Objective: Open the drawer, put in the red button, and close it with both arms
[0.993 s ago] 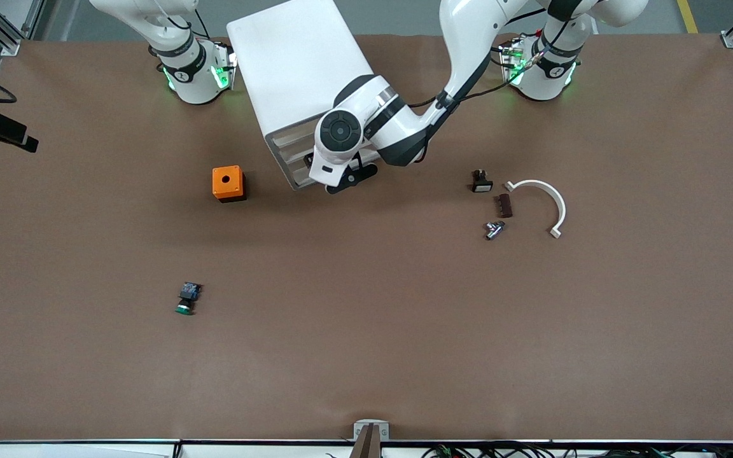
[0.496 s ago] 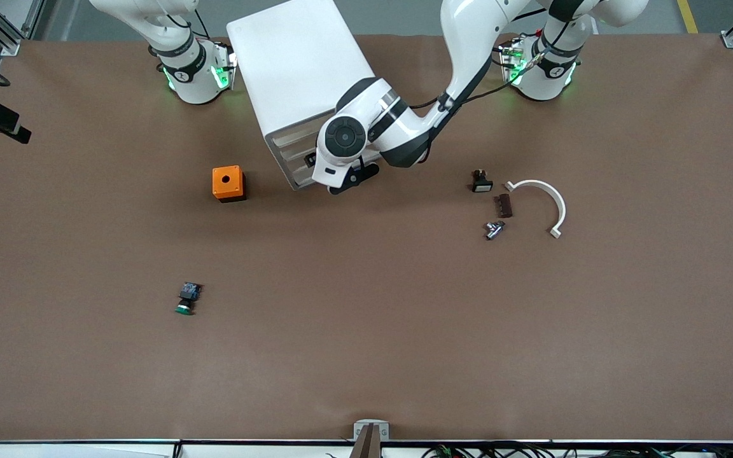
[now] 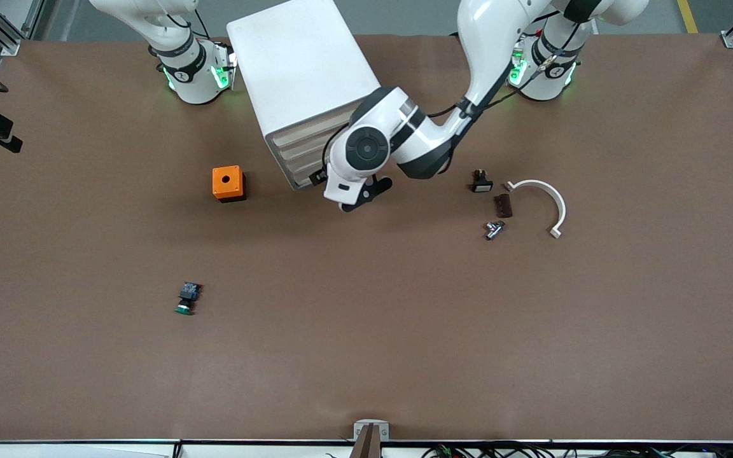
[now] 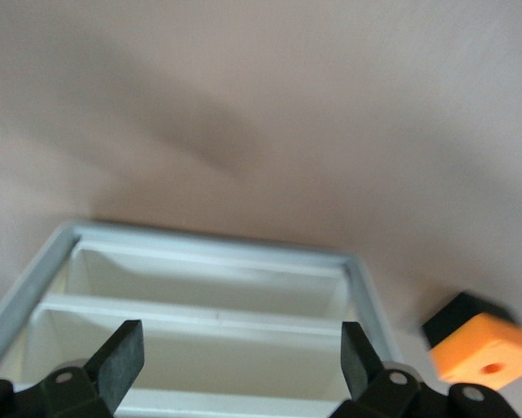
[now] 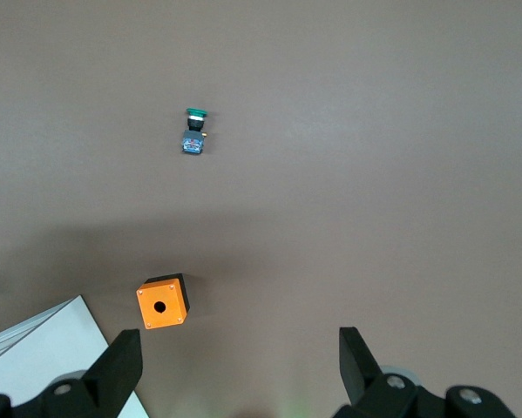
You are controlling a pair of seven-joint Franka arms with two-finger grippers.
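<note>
The red button is not in view. The white drawer cabinet [image 3: 300,63] stands between the arms' bases, and its drawer fronts [image 3: 306,156] look flush. My left gripper [image 3: 317,178] is open and empty just in front of the upper drawers. In the left wrist view its fingers [image 4: 121,357] frame the drawer fronts [image 4: 208,305] without touching them. My right gripper [image 5: 239,357] is open and empty, high over the table beside the cabinet's corner [image 5: 34,348]. A green-capped switch [image 3: 186,299] lies on the table, also in the right wrist view [image 5: 193,131].
An orange box [image 3: 228,183] with a round hole sits beside the cabinet, toward the right arm's end. A small black part [image 3: 481,181], a brown part [image 3: 503,205], a metal fitting [image 3: 494,229] and a white arc [image 3: 541,197] lie toward the left arm's end.
My left gripper has drawn back from the cabinet's front, toward the front camera. Nothing on the table has moved.
</note>
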